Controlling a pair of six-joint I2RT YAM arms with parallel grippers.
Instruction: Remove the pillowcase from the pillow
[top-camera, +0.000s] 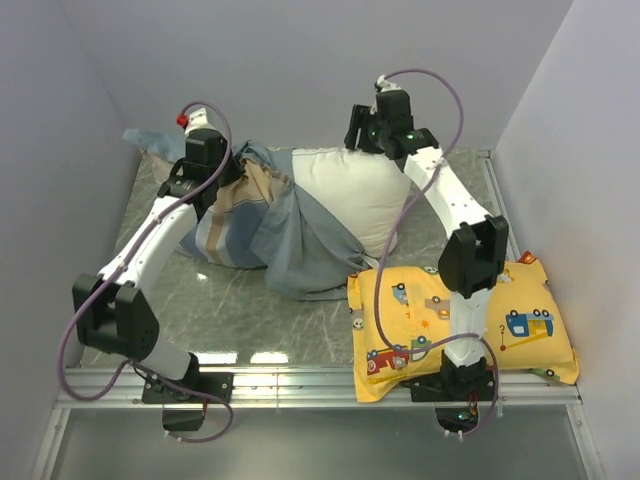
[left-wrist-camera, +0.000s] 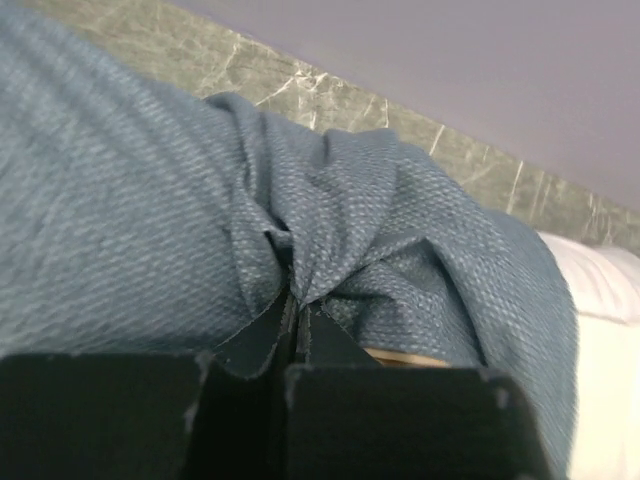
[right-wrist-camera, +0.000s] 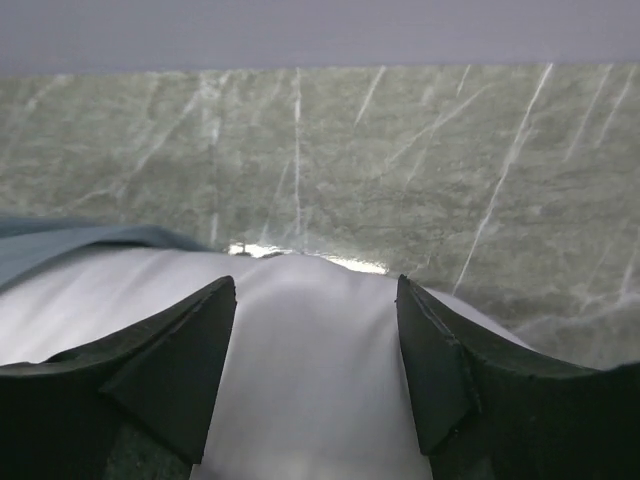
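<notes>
Clamps left pincer on bunched pillowcase for peeling, holds right pincer apart astride bare pillow corner, likely as anchor.

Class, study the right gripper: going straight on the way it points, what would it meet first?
Probably the pillow: its white edge bulges between the right gripper's open fingers. Beyond lies the marble table; depth is unclear.

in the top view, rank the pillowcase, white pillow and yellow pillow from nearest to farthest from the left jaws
1. pillowcase: pinched in the shut left jaws, at back left.
2. white pillow: just to the right, centre back, partly out of the pillowcase.
3. yellow pillow: near right corner, under the right arm.
</notes>
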